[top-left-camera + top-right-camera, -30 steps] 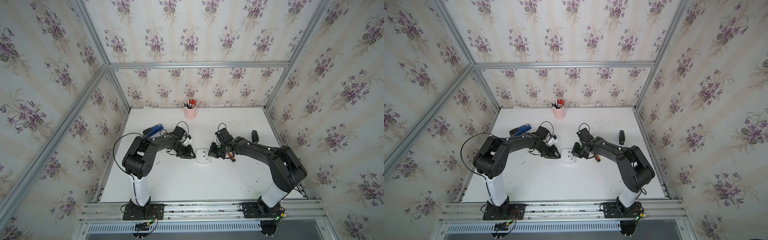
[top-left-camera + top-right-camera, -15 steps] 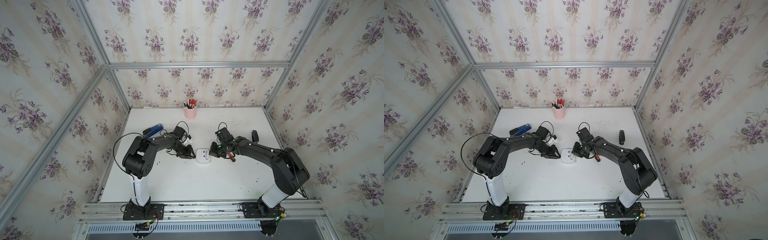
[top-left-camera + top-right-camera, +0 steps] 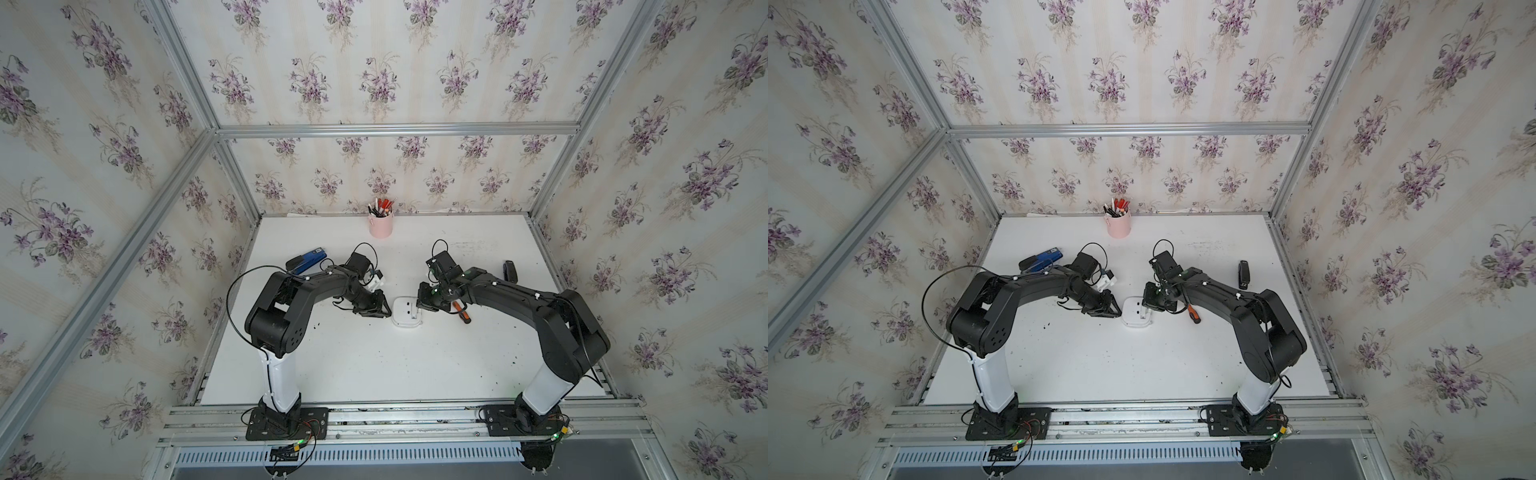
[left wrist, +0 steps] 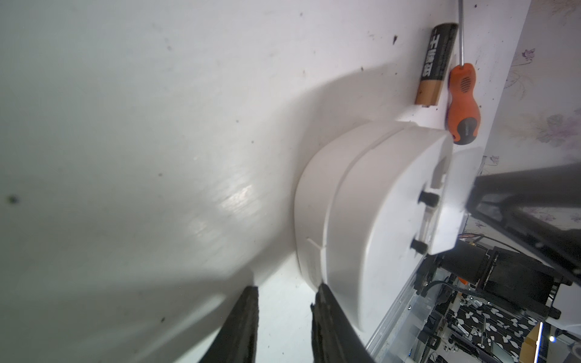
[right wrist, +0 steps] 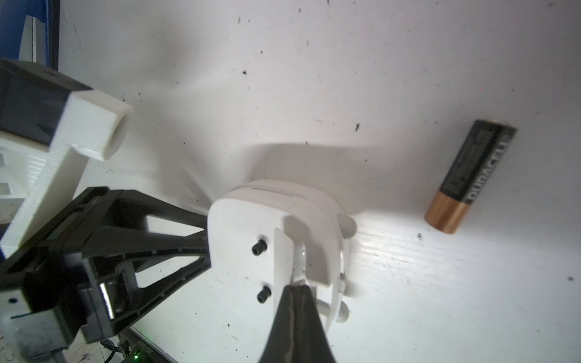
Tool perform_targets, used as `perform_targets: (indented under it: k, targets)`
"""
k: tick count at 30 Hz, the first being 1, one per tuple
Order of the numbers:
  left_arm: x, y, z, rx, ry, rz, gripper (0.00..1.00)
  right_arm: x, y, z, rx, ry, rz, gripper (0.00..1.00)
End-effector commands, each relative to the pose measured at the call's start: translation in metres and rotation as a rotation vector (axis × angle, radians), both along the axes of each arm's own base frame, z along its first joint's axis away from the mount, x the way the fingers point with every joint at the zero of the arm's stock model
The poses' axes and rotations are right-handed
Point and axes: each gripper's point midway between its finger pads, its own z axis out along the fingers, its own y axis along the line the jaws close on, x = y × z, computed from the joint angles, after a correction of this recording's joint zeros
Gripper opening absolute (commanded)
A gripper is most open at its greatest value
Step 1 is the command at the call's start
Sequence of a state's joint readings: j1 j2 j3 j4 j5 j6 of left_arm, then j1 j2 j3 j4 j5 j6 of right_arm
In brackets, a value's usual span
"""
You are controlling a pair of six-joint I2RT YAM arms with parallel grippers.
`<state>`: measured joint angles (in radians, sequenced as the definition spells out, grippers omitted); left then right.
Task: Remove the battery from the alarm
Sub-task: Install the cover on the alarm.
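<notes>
Battery (image 5: 471, 176): we find the black, copper-ended cylinder lying apart from the white plastic alarm (image 5: 239, 226).
Left gripper (image 4: 284, 292): parted, empty.
Right gripper (image 5: 297, 287): closed.

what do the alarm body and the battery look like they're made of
Alarm: likely moulded plastic, white, smooth satin; a mould seam rings its side. Battery: probably a metal cell in a printed dark wrap, with a shiny copper-coloured end.

The alarm (image 4: 361, 226) is smooth, faintly glossy white plastic; the battery (image 5: 471, 176) has a matt dark wrap and coppery metallic end; the table (image 4: 125, 125) looks scuffed.
</notes>
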<state>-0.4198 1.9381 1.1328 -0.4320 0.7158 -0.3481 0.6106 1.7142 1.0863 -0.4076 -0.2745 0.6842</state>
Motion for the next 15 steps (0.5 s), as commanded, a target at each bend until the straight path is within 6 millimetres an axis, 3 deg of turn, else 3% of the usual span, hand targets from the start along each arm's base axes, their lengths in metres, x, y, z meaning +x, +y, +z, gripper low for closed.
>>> perform_targets:
  k: [1,15]
  targets:
    - [-0.0062,0.0139,-0.0162,0.095,0.017,0.003,0.36,-0.0062,-0.0042,-0.0028,-0.03,0.006,0.042,0.0]
    - [-0.0063,0.014,-0.0164,0.097,0.016,0.002,0.36,-0.0039,-0.0012,-0.0077,-0.009,0.016,0.029,0.0]
